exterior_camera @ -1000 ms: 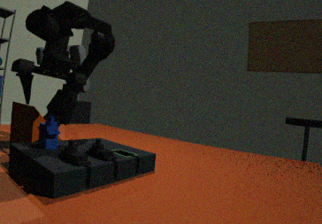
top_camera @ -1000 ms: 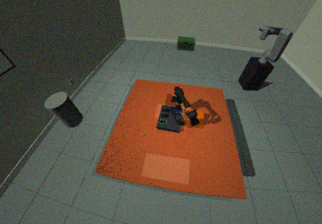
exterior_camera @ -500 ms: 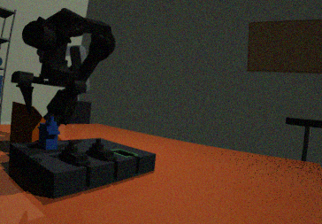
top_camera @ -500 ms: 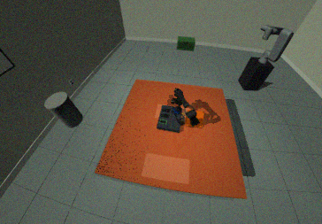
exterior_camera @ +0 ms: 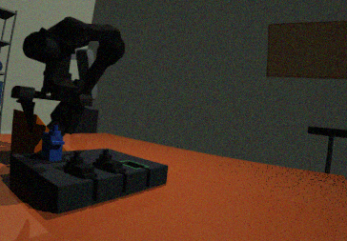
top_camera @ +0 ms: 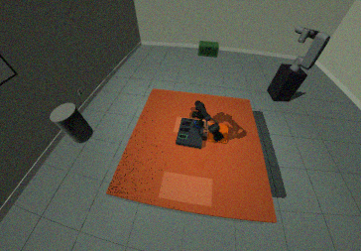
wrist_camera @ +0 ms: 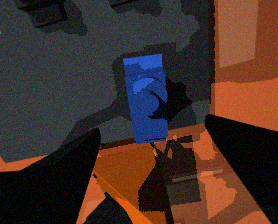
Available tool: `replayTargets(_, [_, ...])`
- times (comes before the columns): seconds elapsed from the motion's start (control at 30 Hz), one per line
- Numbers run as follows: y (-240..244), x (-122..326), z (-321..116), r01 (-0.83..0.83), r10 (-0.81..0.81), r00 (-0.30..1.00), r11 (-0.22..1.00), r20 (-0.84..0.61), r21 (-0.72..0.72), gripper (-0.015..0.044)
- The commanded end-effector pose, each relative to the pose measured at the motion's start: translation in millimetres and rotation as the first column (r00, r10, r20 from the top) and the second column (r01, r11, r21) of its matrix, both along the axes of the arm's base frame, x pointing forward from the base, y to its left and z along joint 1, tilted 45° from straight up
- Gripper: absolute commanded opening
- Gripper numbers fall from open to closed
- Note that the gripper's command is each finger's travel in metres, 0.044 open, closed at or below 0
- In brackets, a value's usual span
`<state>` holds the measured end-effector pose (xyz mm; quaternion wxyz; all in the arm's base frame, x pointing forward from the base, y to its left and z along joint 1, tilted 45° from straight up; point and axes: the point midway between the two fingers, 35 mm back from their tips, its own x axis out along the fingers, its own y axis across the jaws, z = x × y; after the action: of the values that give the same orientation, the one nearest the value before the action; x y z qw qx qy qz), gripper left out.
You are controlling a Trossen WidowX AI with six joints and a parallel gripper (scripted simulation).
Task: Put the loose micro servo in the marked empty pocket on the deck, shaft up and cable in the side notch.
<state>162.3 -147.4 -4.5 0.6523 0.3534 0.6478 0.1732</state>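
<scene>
- Standing upright on one corner of the dark deck (top_camera: 194, 143) (exterior_camera: 35, 178) (wrist_camera: 45, 95), the blue servo (exterior_camera: 52, 147) (wrist_camera: 142, 112) is waiting, away from the green-rimmed pocket (top_camera: 183, 136) (exterior_camera: 136, 168).
- Spreading wide, the tool (top_camera: 202, 128) (exterior_camera: 50, 130) (wrist_camera: 151, 126) is holding nothing.
- Its stiff, probably light, smooth plastic body is inviting a gentle grip across the flat sides, sparing shaft and bendable cable.

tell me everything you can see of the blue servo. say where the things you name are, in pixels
The servo (exterior_camera: 52, 148) (wrist_camera: 147, 112) is a small blue block, plastic by its look, standing upright on the dark deck (exterior_camera: 35, 179) (wrist_camera: 45, 95) near one edge, away from the green-marked pocket (exterior_camera: 135, 165). A round boss and shaft top it. The open gripper (wrist_camera: 151, 126) is not holding it. Its cable is hard to make out.
</scene>
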Motion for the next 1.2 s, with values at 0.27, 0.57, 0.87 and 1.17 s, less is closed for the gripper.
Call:
replayTargets(0.27, [8, 1, -7, 0.005, -0.005, 1.0, 1.0, -0.001, 0.007, 0.0309])
replayTargets(0.57, [8, 1, -7, 0.005, -0.005, 1.0, 1.0, -0.001, 0.007, 0.0092])
replayTargets(0.87, [1, 0, 0, 0.005, -0.005, 1.0, 1.0, -0.001, 0.006, 0.0])
replayTargets(1.17, [-7, -4, 19, 0.005, -0.005, 1.0, 1.0, -0.002, 0.007, 0.0])
